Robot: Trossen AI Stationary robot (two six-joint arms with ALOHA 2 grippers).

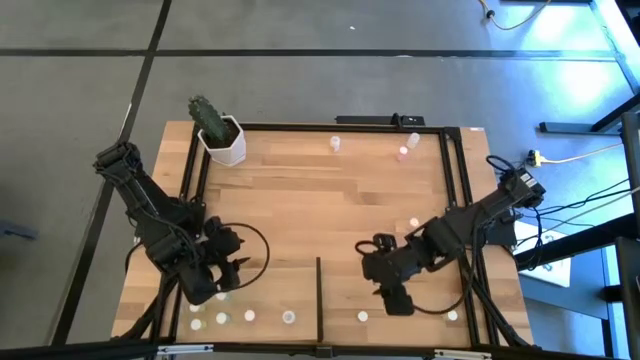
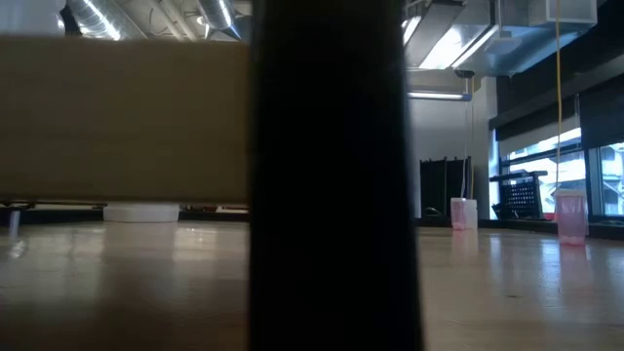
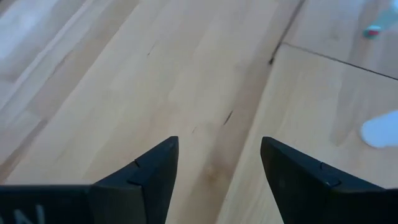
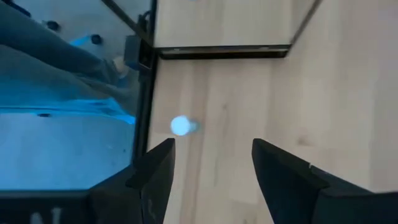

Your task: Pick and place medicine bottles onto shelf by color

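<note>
Fingers of my left gripper (image 3: pixel 217 180) stood apart with only bare wood between them, holding nothing. My right gripper (image 4: pixel 211 180) was open too and empty, high over the table (image 1: pixel 330 190) at its near right part. One white-capped bottle (image 4: pixel 181 126) lay just beyond my right fingers, close to the black frame edge. Near my left gripper (image 1: pixel 222 278), a few medicine bottles (image 1: pixel 248 315) stood in a row along the near edge. A thin black divider (image 1: pixel 318 295) stood between my two grippers. Three more bottles (image 1: pixel 404 152) stood at the far side, and a cactus pot (image 1: pixel 222 138) sat in the far left corner.
</note>
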